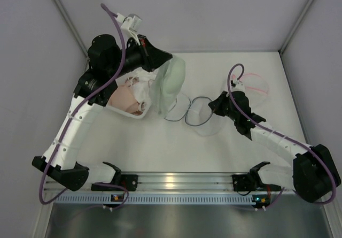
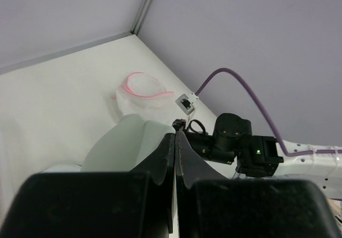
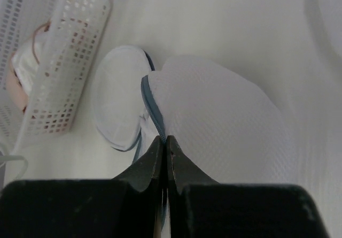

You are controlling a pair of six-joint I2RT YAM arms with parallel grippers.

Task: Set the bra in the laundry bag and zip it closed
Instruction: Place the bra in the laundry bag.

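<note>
A pale green bra (image 1: pixel 172 79) hangs from my left gripper (image 1: pixel 169 60), which is shut on its upper edge, above the right end of the basket. In the left wrist view the bra (image 2: pixel 122 141) shows just left of the closed left gripper (image 2: pixel 175 136). The laundry bag (image 1: pixel 199 113), translucent white mesh with a grey-blue zipper rim, lies on the table right of the bra. My right gripper (image 1: pixel 211 105) is shut on that rim. In the right wrist view the right gripper (image 3: pixel 166 140) pinches the blue zipper edge of the laundry bag (image 3: pixel 214 115).
A white perforated basket (image 1: pixel 128 114) with pink and white garments stands under the left arm; it shows as the basket (image 3: pixel 59 45) at the left of the right wrist view. A second mesh bag with a pink rim (image 1: pixel 255 83) lies at the back right.
</note>
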